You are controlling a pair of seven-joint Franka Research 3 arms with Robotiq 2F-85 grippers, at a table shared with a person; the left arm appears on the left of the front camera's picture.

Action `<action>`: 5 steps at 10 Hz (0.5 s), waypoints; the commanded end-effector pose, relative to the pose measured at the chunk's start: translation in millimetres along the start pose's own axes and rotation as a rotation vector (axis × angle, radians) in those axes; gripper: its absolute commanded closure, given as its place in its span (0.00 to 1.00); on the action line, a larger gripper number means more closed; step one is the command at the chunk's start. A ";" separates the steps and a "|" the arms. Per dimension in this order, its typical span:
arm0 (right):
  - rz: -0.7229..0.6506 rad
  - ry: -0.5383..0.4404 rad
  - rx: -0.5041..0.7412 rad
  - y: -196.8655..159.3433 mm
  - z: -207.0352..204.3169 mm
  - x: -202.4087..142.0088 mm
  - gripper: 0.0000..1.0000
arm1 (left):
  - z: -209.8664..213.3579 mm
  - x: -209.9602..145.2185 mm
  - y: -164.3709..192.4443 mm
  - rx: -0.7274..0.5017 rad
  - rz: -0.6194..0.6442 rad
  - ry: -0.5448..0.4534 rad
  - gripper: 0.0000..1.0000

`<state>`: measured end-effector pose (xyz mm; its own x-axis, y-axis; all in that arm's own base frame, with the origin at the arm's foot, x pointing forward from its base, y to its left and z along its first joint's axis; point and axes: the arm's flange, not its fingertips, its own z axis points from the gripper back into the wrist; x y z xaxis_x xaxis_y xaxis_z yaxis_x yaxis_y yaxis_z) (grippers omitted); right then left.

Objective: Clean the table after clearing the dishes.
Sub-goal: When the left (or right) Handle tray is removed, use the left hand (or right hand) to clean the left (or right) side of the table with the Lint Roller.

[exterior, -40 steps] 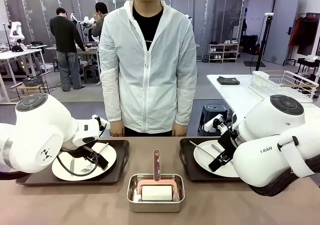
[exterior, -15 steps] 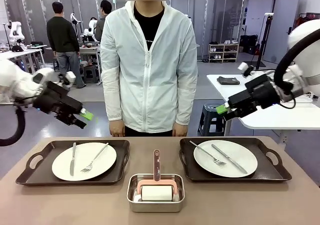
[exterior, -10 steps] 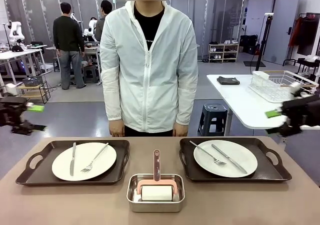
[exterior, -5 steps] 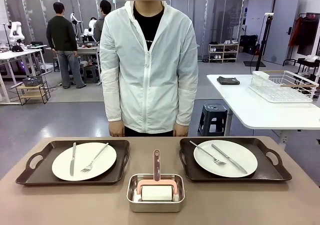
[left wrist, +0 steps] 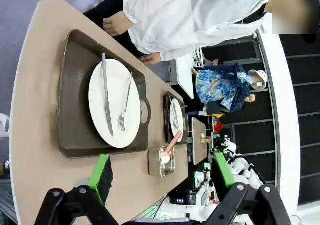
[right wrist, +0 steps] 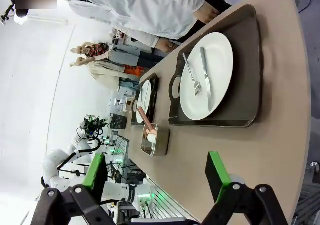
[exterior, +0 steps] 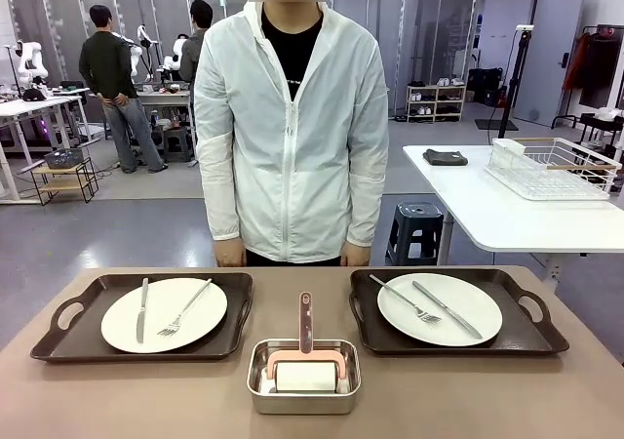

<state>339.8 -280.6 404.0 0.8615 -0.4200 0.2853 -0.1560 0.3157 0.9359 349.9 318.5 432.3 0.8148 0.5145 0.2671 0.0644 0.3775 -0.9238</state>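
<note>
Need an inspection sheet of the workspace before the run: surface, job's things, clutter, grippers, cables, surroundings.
Surface: table taupe, no spills seen.
Job's things: left plate and right plate, each bearing a fork and knife, on left tray and right tray; not yet cleared.
Clutter: steel pan between the trays, holding a pink-handled tool.
Grippers: left gripper open, empty; right gripper open, empty; both off the table's ends.
Cables: one on the floor beyond the table, others along the arms.
Surroundings: person at the far edge; white table with wire rack behind.
</note>
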 end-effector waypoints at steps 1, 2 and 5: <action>0.005 0.007 0.005 1.0 -2.8 4.6 0.00 | -3.2 -1.4 0.5 -0.020 0.002 0.004 0.00; 0.005 0.007 0.005 1.0 -2.8 4.6 0.00 | -3.2 -1.4 0.5 -0.020 0.002 0.004 0.00; 0.005 0.007 0.005 1.0 -2.8 4.6 0.00 | -3.2 -1.4 0.5 -0.020 0.002 0.004 0.00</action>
<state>342.7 -279.3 402.7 0.8652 -0.4144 0.2823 -0.1553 0.3137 0.9367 352.1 314.9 429.8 0.8202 0.5089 0.2612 0.0645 0.3714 -0.9262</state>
